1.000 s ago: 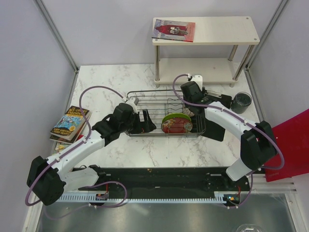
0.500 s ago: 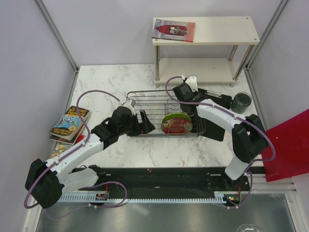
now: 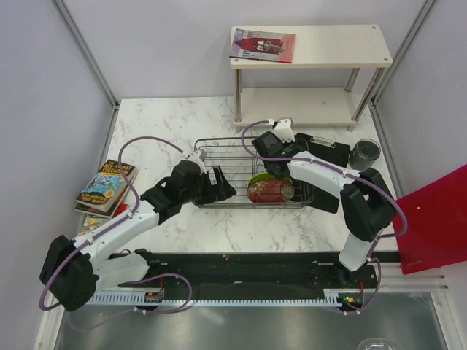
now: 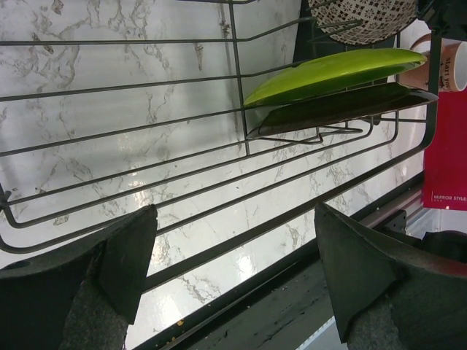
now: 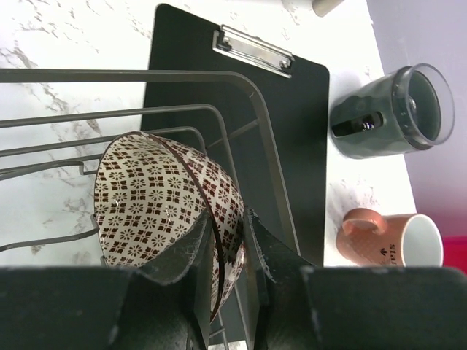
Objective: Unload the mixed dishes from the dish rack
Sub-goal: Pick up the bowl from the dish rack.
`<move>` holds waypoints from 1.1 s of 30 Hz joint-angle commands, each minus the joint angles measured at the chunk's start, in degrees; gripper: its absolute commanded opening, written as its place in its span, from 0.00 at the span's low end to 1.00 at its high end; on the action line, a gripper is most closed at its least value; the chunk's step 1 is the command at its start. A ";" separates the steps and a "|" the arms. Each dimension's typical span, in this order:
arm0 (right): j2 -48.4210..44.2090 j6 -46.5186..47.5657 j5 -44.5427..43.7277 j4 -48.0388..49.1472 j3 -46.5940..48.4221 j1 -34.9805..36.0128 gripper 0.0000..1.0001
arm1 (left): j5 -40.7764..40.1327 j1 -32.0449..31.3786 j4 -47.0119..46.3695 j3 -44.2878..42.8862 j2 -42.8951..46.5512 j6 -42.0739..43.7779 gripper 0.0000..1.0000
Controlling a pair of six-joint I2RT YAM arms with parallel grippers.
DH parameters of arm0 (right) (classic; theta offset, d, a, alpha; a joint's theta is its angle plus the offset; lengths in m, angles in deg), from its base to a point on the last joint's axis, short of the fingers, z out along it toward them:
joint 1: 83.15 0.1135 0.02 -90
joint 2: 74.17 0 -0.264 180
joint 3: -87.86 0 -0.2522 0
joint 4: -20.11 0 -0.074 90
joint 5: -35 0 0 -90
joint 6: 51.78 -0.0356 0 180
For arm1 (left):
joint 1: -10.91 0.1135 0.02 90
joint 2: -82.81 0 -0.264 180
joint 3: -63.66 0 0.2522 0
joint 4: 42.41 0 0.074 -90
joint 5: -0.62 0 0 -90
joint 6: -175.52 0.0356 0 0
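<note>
Your right gripper (image 5: pixel 221 232) pinches the rim of the brown-and-white, diamond-patterned round bowl (image 5: pixel 157 197), tilted on edge in the dark wire dish rack (image 3: pixel 232 162). Your left gripper (image 4: pixel 230 244) gapes wide at the rack's near rail. Overhead, the arm (image 3: pixel 328 172) hides that pinch.

Light: bright, even, from above; you see only soft, short shadows on the marble table (image 3: pixel 153 124).
Glare: white sheen on the marble beneath the dish rack (image 3: pixel 232 154) wires, left wrist view.
Focus: left gripper (image 4: pixel 233 248) fingers (image 4: pixel 73 292) blurred; right gripper (image 5: pixel 226 240) fingers (image 5: pixel 277 270) soft; patterned bowl (image 5: pixel 160 197) sharp.
</note>
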 commanded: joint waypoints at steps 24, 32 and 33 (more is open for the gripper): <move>5.11 -1.42 -18.12 -8.91 5.77 4.95 0.00 | 3.55 -0.25 0.15 2.00 -4.41 -3.83 0.94; 5.20 -0.02 -21.81 -11.10 9.02 6.88 0.00 | 3.82 -0.25 -0.47 2.00 -5.29 -4.09 0.94; 5.29 0.24 -22.86 -11.28 9.46 7.15 0.00 | 3.90 -0.25 -0.47 2.00 -5.38 -4.18 0.94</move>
